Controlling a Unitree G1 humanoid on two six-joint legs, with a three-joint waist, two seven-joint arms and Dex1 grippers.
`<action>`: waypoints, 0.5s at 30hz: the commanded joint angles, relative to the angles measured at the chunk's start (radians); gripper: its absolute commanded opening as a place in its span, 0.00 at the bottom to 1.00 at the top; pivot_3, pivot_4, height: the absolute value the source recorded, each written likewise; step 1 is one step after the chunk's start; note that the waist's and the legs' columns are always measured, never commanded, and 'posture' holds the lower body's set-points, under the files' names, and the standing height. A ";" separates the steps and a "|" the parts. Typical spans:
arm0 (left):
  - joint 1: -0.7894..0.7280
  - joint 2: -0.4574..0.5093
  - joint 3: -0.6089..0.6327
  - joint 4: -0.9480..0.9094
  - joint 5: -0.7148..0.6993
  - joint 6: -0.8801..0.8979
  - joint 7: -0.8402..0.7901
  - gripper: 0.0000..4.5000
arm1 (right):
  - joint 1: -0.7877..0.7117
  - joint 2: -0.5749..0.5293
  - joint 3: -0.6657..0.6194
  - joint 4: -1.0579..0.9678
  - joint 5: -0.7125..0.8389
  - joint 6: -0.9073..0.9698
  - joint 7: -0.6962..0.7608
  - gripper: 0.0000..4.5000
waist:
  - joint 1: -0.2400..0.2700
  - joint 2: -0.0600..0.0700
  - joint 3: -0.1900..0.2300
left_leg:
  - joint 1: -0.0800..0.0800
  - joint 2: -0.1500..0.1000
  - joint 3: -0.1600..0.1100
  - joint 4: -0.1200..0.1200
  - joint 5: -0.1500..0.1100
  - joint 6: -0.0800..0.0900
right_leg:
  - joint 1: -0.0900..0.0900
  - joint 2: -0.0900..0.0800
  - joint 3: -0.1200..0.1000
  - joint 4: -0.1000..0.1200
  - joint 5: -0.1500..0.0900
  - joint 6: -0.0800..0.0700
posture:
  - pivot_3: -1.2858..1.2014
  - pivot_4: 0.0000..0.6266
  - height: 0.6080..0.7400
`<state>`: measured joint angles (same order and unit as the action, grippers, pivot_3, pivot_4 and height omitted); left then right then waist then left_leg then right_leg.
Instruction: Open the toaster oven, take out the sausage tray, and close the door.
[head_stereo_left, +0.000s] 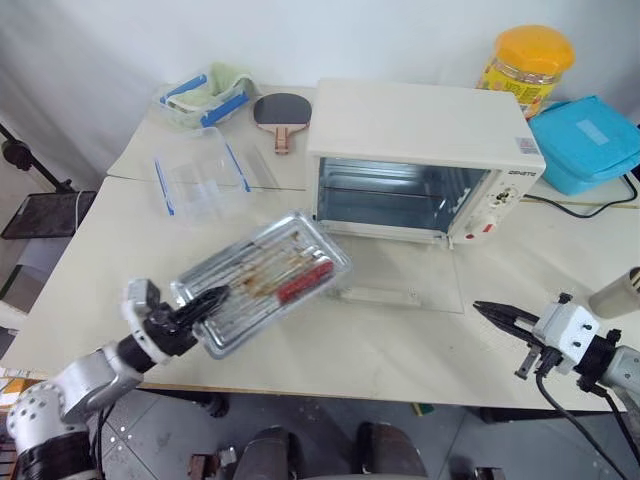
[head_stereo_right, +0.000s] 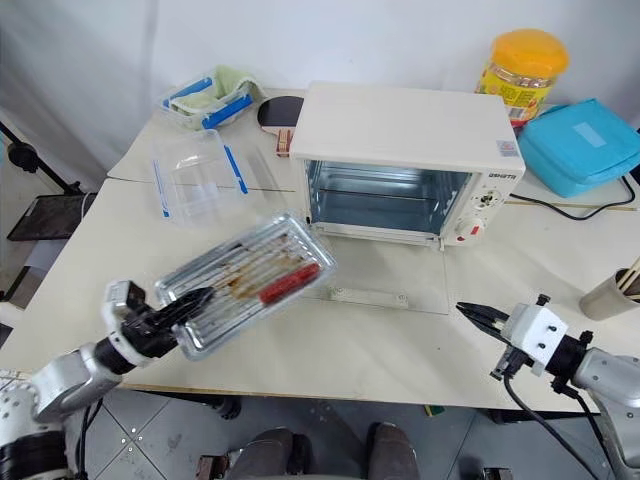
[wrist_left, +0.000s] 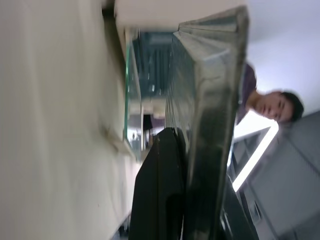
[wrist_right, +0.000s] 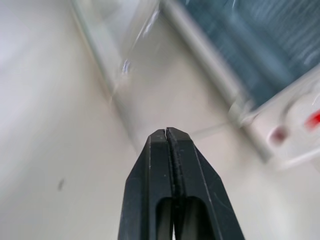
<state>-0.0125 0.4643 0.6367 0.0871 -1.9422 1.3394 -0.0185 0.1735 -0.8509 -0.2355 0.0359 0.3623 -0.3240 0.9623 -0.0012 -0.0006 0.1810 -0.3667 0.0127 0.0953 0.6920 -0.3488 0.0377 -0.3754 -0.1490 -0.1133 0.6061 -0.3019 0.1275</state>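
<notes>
Over the front left part of the bench (head_stereo_left: 90, 260), the left gripper (head_stereo_left: 212, 299) has its fingers pinched tight on the near short rim of the sausage tray (head_stereo_left: 262, 280). That tray hangs in the air, clear of the toaster oven (head_stereo_left: 425, 160), its long axis slanting up and away toward the oven's open mouth, with one red sausage (head_stereo_left: 305, 281) lying in it. Between tray and oven, the door (head_stereo_left: 400, 272) lies folded flat on the bench, its white bar handle (head_stereo_left: 378, 297) along the near edge. At the front right, the right gripper (head_stereo_left: 497, 315) hovers with its fingers pressed together, holding nothing. It points left toward the handle and sits nearer the door than the laden left arm, so closing likely falls to it
</notes>
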 joint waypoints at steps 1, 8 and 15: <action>0.064 -0.055 0.065 -0.097 -0.030 -0.052 -0.029 0.00 | -0.070 0.004 0.013 0.084 0.022 0.066 0.045 0.00 | -0.002 0.000 0.000 | 0.000 0.000 0.000 0.000 0.000 0.000 | 0.000 0.000 0.000 0.000 0.000 0.000 | 0.52 0.24 1.00; 0.177 -0.242 0.119 -0.303 -0.030 -0.233 0.061 0.00 | -0.232 0.076 0.059 0.217 0.048 0.161 0.121 0.00 | 0.001 0.000 0.000 | 0.000 0.003 0.000 0.000 -0.001 -0.002 | -0.001 -0.002 0.001 -0.005 -0.001 -0.002 | 0.52 0.24 1.00; 0.220 -0.391 0.110 -0.452 -0.030 -0.394 0.175 0.00 | -0.297 0.128 0.037 0.235 0.113 0.172 0.219 0.00 | 0.001 0.001 0.000 | -0.001 0.002 0.000 0.000 -0.002 -0.001 | 0.000 -0.001 0.001 -0.006 -0.001 -0.002 | 0.52 0.24 1.00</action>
<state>0.2067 0.0802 0.7374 -0.3091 -1.9430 0.9793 0.1425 -0.1109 -0.7295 -0.1669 0.2827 0.4320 -0.1498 1.1607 -0.0001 0.0002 0.1806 -0.3679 0.0145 0.0956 0.6922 -0.3512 0.0371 -0.3759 -0.1497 -0.1128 0.5998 -0.3027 0.1259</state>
